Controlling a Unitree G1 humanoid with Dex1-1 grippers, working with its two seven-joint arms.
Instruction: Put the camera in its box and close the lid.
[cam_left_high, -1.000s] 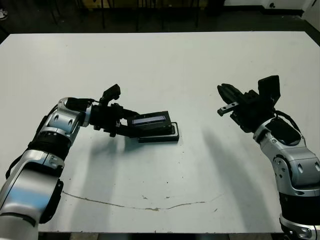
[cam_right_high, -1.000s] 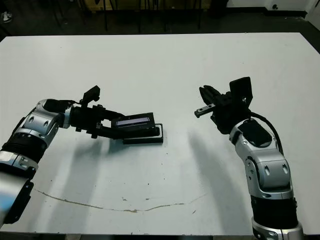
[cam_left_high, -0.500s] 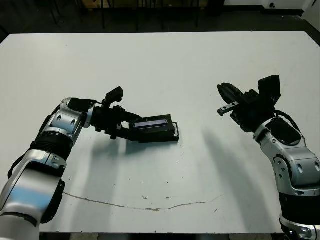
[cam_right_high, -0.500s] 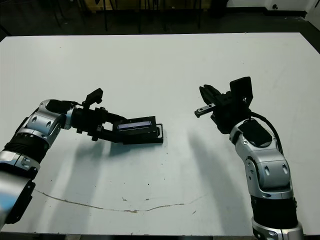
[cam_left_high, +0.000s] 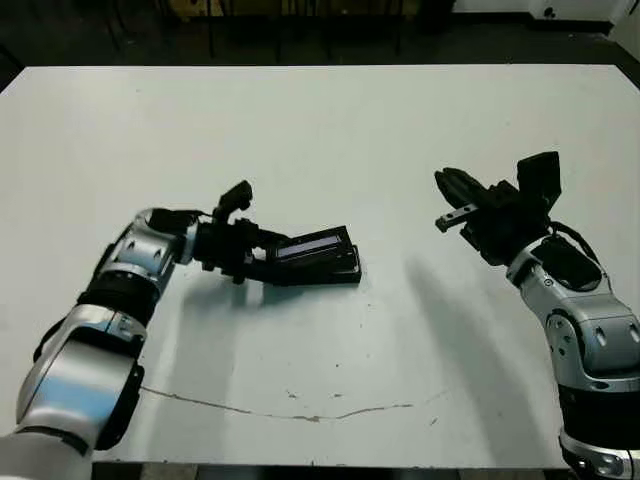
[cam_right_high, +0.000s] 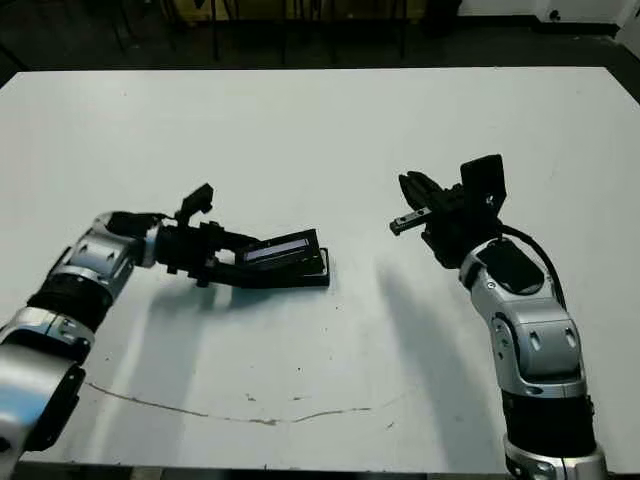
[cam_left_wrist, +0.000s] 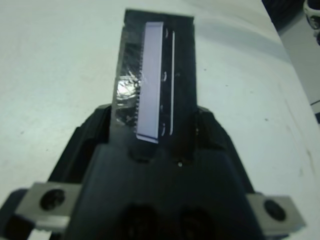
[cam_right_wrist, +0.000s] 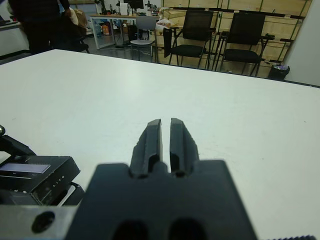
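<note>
White table, black box resting on it

head stereo pair looking down, wrist cameras close, both seeing lid

A white table is spread beneath and ahead of the right gripper, marked by a thin brownish streak near its front edge. Beyond the fingertips, black chairs are ranged before pale wooden shelving. Off to one side a dark-clothed person is seen standing.
</note>
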